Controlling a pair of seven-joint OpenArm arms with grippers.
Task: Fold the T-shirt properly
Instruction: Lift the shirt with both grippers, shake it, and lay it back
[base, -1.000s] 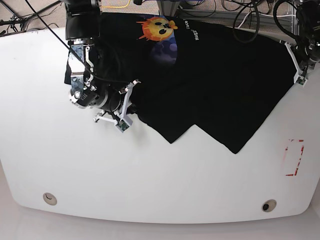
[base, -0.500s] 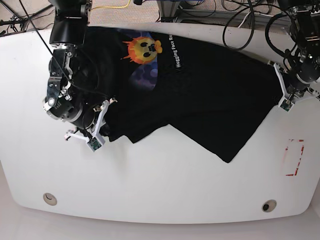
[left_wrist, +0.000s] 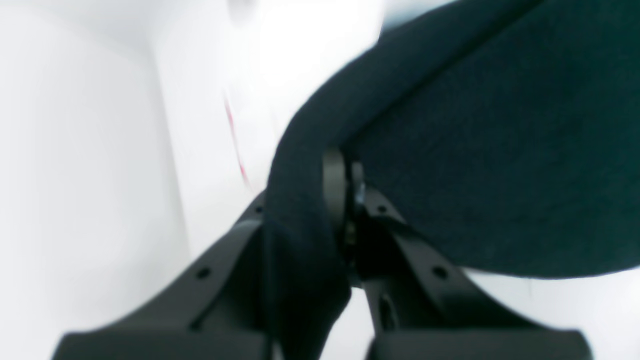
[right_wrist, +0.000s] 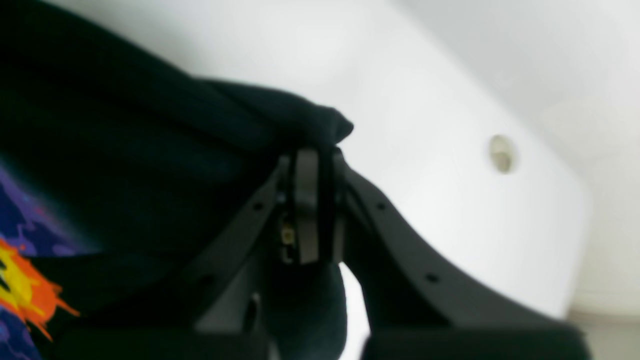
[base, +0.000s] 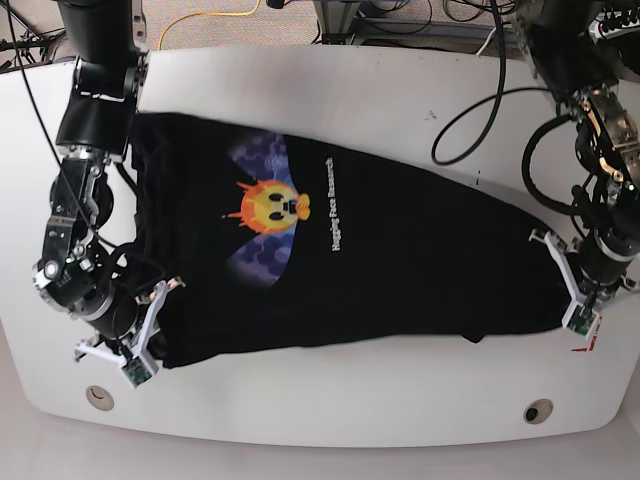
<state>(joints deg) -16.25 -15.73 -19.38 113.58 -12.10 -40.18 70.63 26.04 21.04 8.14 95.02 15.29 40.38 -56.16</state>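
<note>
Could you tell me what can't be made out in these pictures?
- Base view: the white lettering on the T-shirt is too small to read fully.
- Base view: whether the shirt is doubled under itself; its black cloth hides any layers.
- Left wrist view: the left gripper is blurred, and cloth hides what its tips pinch.
- Right wrist view: the print is cut off by the picture's left edge; the right gripper is blurred.

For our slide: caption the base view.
Both grippers, left and right, pinch the black T-shirt across the white table.
</note>
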